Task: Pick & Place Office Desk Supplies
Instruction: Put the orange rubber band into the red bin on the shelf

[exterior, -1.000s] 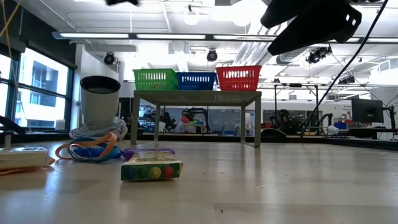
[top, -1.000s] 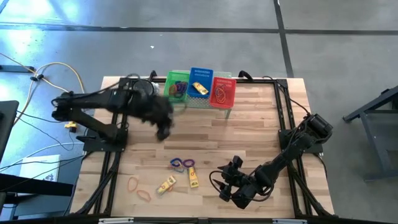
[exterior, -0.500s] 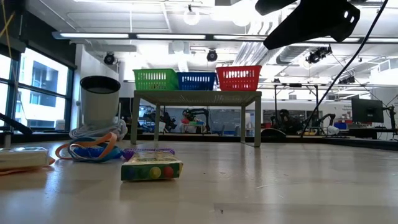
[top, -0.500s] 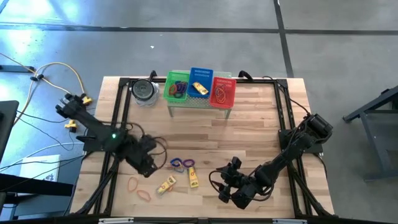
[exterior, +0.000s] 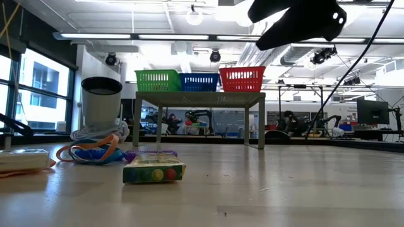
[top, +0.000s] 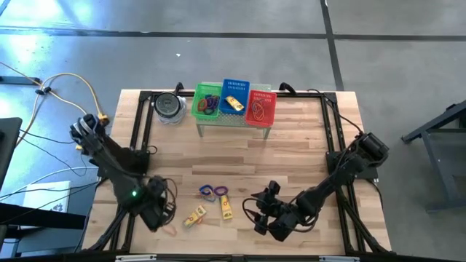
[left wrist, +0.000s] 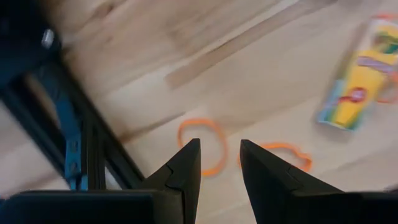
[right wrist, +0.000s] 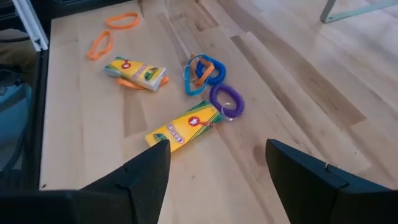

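Observation:
Two orange band loops (left wrist: 202, 146) (left wrist: 280, 155) lie flat on the wood near the table's near left corner. A yellow crayon pack (left wrist: 357, 93) lies beside them. My left gripper (top: 157, 211) (left wrist: 219, 143) hovers over the loops, narrowly open and touching nothing. A second yellow pack (right wrist: 183, 129), a blue loop (right wrist: 200, 71) and a purple coil (right wrist: 226, 99) lie mid-table near the near edge. My right gripper (top: 263, 218) (right wrist: 216, 144) is partly open, to the right of these and off the table.
The green (top: 207, 102), blue (top: 234, 96) and red (top: 261, 108) baskets stand on a small stand at the far edge, with items inside. A round grey tin (top: 169, 106) sits left of them. A black frame rail (left wrist: 81, 155) runs along the table's left side. Bare wood lies mid-table.
My left arm has swung from beside the green basket at the far edge toward the near left corner. Its gripper has come down over the orange loops. My right gripper has shifted slightly toward the left. No item on the table has moved.

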